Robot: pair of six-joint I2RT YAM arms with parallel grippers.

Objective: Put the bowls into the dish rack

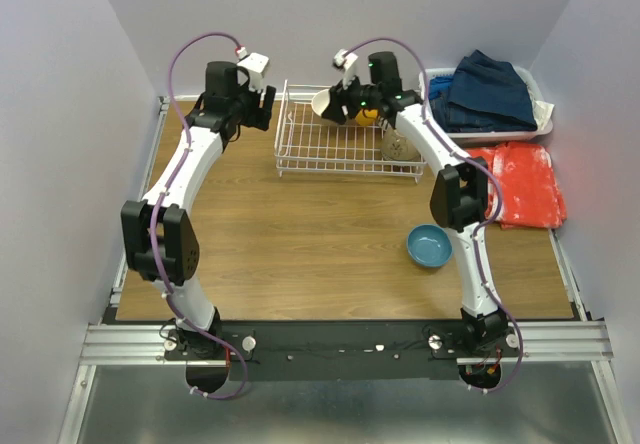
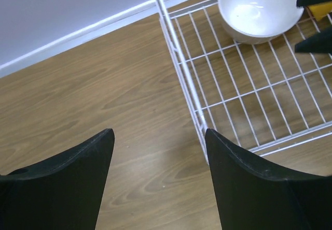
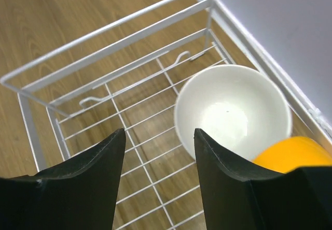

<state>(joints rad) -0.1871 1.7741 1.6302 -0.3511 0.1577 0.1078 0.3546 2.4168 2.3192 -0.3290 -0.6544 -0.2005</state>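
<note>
My right gripper (image 3: 159, 134) hangs over the dish rack (image 1: 330, 149), fingers parted with nothing between them. The white bowl (image 3: 231, 111) sits on the wires at about two o'clock from the tips, with an orange bowl (image 3: 290, 155) just beside it. A tan bowl (image 1: 400, 147) lies in the rack's near right corner. My left gripper (image 2: 158, 131), spread wide and empty, hovers above the table (image 1: 300, 234) just outside the rack's left wall.

The only bowl I see outside the rack is the blue bowl (image 1: 430, 246). From overhead it stands mouth up at five o'clock from the right gripper, close beside that arm and well apart from the left. It is round, so there is no axis to line up. I judge the right arm should take it by the rim.
</note>
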